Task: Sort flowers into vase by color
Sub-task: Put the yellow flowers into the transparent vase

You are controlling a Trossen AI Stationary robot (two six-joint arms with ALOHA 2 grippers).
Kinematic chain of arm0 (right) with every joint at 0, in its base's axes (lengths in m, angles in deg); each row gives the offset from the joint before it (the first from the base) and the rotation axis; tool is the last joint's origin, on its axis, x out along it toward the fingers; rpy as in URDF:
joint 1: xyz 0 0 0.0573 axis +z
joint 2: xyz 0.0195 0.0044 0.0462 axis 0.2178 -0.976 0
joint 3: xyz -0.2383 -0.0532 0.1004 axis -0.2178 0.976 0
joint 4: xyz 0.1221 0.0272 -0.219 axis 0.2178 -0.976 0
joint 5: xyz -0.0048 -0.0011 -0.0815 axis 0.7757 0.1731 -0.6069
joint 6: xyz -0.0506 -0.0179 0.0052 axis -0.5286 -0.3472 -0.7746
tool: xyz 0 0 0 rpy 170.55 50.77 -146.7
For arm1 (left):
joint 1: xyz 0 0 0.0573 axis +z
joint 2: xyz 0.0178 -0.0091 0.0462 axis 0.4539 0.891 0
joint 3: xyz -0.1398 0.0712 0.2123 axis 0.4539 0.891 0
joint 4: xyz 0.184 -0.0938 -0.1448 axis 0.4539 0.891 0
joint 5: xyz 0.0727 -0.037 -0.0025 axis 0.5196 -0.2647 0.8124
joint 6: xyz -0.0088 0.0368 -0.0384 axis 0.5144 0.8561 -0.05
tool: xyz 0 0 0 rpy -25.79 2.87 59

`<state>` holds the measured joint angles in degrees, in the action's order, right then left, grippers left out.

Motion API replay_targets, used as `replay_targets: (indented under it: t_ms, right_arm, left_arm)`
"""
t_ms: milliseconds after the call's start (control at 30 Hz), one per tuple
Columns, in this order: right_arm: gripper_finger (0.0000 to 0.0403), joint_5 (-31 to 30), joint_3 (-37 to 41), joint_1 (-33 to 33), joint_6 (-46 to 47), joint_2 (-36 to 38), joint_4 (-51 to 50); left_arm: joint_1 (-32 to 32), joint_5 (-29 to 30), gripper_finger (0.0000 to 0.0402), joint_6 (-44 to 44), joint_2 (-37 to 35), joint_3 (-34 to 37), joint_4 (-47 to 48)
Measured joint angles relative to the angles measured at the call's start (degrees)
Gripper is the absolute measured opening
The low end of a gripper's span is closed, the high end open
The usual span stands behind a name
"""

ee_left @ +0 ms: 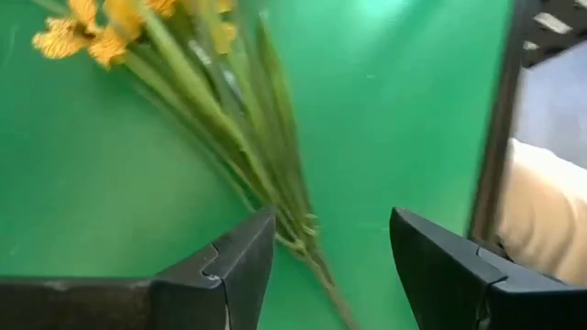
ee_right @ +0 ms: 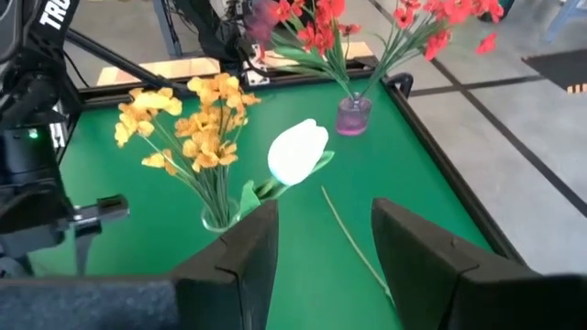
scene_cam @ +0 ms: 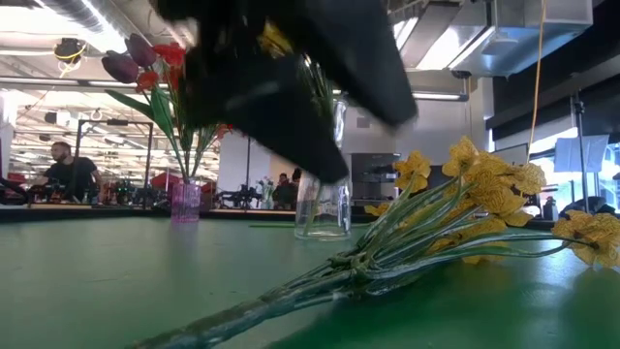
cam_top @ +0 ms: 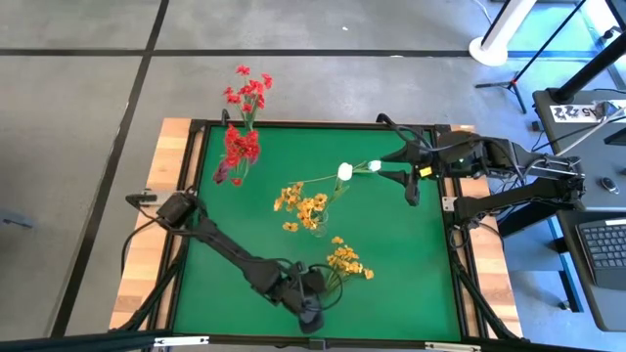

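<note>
A loose bunch of yellow-orange flowers [cam_top: 344,259] lies flat on the green mat near the front edge, and also shows in the low view [scene_cam: 465,204]. My left gripper [ee_left: 330,247] hovers open above its stems [ee_left: 275,183], one finger on each side and clear of them. More yellow flowers stand in a clear vase [cam_top: 318,223] at mid table. Red clusters and dark buds stand in a pink vase [scene_cam: 185,199] at the far left. My right gripper [ee_right: 321,238] is partly open, and a white bloom [ee_right: 298,151] is just ahead of it. My right gripper's fingers stand partly apart. The white flower's stem [ee_right: 252,197] runs down behind one finger [ee_right: 248,247], which hides its lower end. I cannot tell whether the gripper touches it.
A thin green stem [ee_right: 353,243] lies on the mat ahead of the right gripper. A black frame [cam_top: 293,125] rims the mat. People and benches show in the room beyond the far edge [scene_cam: 58,170]. Bare mat lies at the front left [cam_top: 210,293] and front right [cam_top: 421,284].
</note>
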<state>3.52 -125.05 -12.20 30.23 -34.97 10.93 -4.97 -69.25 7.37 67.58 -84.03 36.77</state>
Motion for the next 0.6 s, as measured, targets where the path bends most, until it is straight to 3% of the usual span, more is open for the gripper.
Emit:
replay_targets:
  t_ms: [600]
  right_arm:
    - [0.0175,0.0,0.0,0.0,0.4,0.0,-1.7]
  left_arm:
    - [1.1,1.4,0.0201,-2.7,5.0,-0.3,4.9]
